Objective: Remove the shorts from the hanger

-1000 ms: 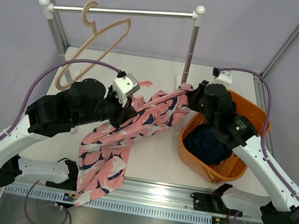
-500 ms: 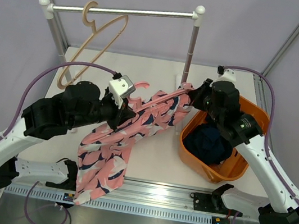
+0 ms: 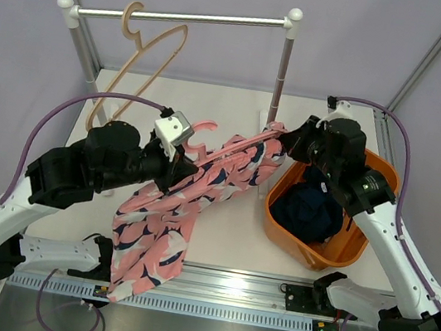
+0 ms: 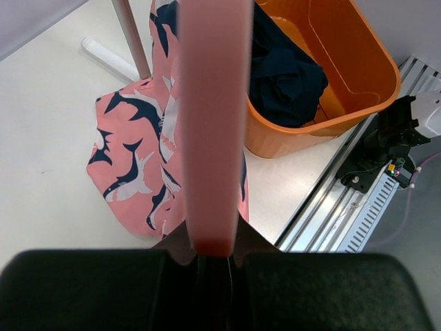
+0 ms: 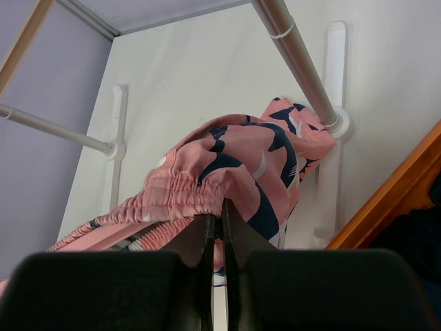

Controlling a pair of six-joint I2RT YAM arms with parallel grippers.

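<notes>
Left wrist: left jaws clamp smooth pink hanger (image 4: 213, 124); right wrist: right jaws pinch gathered waistband of shorts (image 5: 238, 162).

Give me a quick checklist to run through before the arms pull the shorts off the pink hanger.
1. Left gripper shut on the pink hanger: ok.
2. Right gripper shut on the shorts at the waistband: ok.
3. Shorts free of the hanger: not ok, the waistband is stretched over it.
4. Rack post out of the right arm's way: cannot tell, it stands close by.
5. Orange bin open for a drop: ok, a dark garment lies inside.
</notes>
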